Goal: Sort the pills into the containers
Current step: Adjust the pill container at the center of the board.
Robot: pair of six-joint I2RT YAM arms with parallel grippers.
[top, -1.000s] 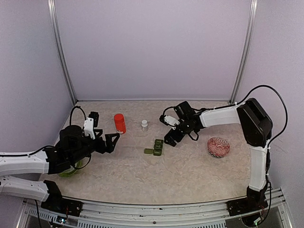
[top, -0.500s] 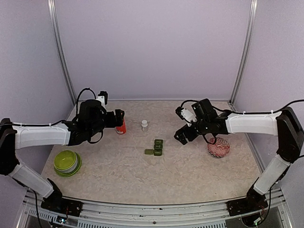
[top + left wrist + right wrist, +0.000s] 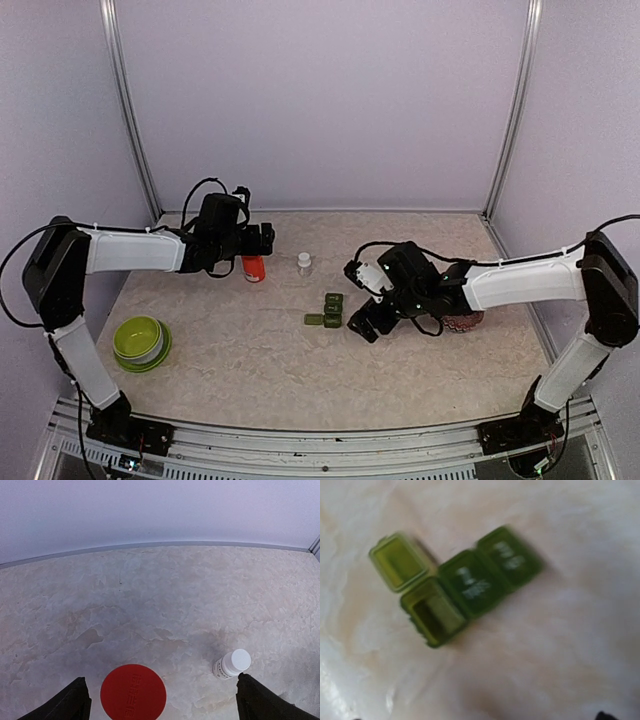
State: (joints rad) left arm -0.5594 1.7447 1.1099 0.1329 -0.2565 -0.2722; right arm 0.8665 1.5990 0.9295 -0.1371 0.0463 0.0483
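The containers [image 3: 329, 310] are a dark green strip of three square compartments in mid-table. In the blurred right wrist view the containers [image 3: 470, 582] have one end lid flipped open and that compartment looks empty; the other two are closed. My right gripper [image 3: 364, 320] hovers open just right of the strip, touching nothing. At the back left, my left gripper [image 3: 256, 243] is open directly above the red bottle [image 3: 254, 268]. From the left wrist, the red bottle's cap [image 3: 133, 692] sits between the spread fingers [image 3: 75, 702]. No pills are visible.
A small white bottle [image 3: 304, 263] stands right of the red one, seen also as the white bottle [image 3: 232, 663] by my left gripper's right finger. A lime-green bowl [image 3: 140, 342] sits front left. A pink mesh object [image 3: 464, 320] lies behind my right forearm.
My left arm swung from over the bowl to the back, now above the red bottle. My right gripper swung out to the right, then came back a little higher beside the containers.
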